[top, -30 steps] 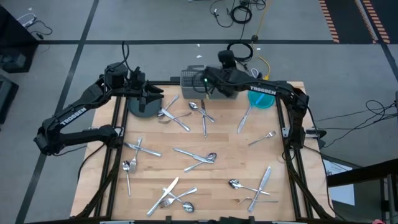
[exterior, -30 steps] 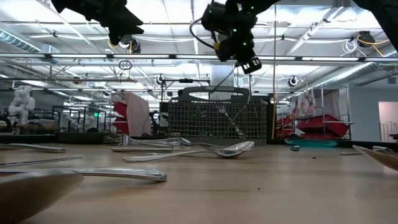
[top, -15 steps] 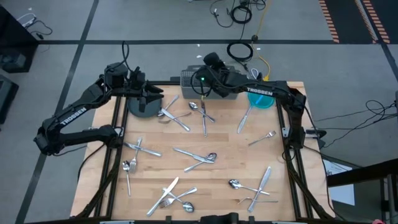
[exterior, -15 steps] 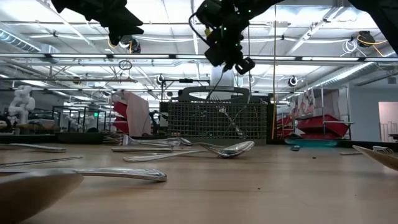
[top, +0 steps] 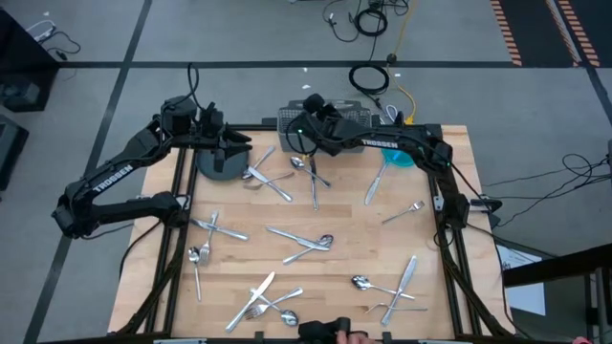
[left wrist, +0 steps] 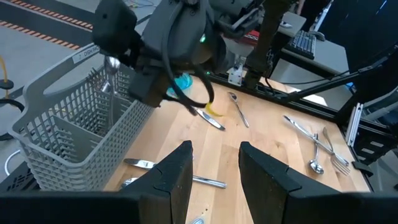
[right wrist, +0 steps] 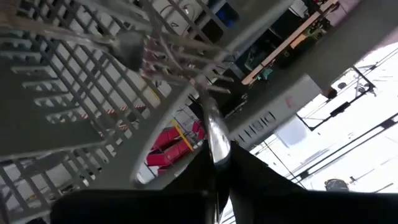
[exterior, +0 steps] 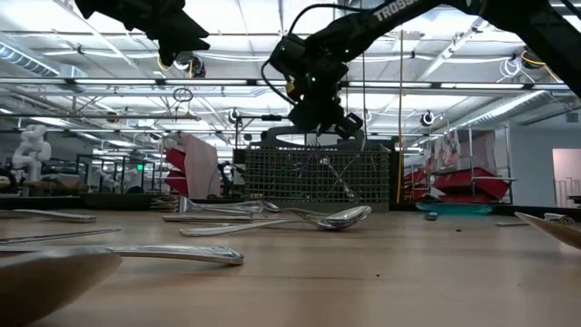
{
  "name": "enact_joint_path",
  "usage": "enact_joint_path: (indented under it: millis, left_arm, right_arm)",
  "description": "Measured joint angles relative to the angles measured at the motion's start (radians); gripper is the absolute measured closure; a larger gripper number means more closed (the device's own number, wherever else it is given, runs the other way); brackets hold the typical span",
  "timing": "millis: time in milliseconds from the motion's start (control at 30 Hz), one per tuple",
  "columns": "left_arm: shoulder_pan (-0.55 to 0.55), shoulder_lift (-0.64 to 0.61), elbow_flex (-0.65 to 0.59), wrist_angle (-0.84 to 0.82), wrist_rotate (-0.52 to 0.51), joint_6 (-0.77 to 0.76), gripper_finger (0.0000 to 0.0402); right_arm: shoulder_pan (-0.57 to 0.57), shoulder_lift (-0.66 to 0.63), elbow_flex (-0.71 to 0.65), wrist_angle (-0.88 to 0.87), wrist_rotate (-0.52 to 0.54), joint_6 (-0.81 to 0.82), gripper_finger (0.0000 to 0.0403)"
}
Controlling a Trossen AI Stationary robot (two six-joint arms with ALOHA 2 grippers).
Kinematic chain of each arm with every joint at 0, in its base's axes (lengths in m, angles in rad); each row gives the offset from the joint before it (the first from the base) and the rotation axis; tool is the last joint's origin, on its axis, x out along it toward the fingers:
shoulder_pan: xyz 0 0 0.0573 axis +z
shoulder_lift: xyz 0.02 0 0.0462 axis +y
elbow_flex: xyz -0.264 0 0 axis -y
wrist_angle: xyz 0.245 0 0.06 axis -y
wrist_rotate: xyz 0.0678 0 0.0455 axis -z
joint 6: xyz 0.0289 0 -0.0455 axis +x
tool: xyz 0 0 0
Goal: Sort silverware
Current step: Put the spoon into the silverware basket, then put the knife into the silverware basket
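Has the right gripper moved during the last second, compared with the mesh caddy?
Yes. In the high view the right gripper has shifted left along the mesh caddy, and in the low view it has come down closer to the caddy's handle, holding a utensil.

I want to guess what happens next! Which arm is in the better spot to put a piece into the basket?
The right arm. Its gripper hangs right over the grey mesh caddy, pinching a piece of silverware. The left gripper waits open, over the dark plate.

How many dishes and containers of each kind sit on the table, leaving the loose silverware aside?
Grey wire-mesh caddy: 1
Dark round plate: 1
Teal dish: 1
Total: 3
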Motion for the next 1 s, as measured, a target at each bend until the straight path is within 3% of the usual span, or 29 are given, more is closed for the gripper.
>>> enact_joint_path:
  millis: [433,667,767,867,933,1000]
  left_arm:
    - [0.0,0.0,0.0,0.001,0.0,0.008,0.0267]
    - [0.0,0.0,0.0,0.007,0.0,0.0,0.0267]
    - [0.0,-0.002,0.0,0.052,0.026,-0.033,0.0267]
    - [0.0,-0.007,0.0,0.151,0.101,-0.09,0.0267]
    - [0.0,-0.016,0.0,0.232,0.15,-0.133,0.0267]
    - [0.0,-0.026,0.0,0.308,0.182,-0.178,0.0267]
  right_arm:
    - [-0.002,-0.031,0.0,0.079,0.008,0.068,0.023]
    - [0.005,-0.178,0.0,0.202,0.054,0.12,0.0203]
    - [0.013,-0.3,0.0,0.089,0.081,0.353,0.0205]
    - [0.02,-0.457,0.001,-0.196,0.005,0.791,0.0207]
    - [0.019,-0.561,0.001,-0.428,-0.179,1.16,0.0208]
    - [0.0,-0.649,-0.003,-0.596,-0.438,1.448,0.021]
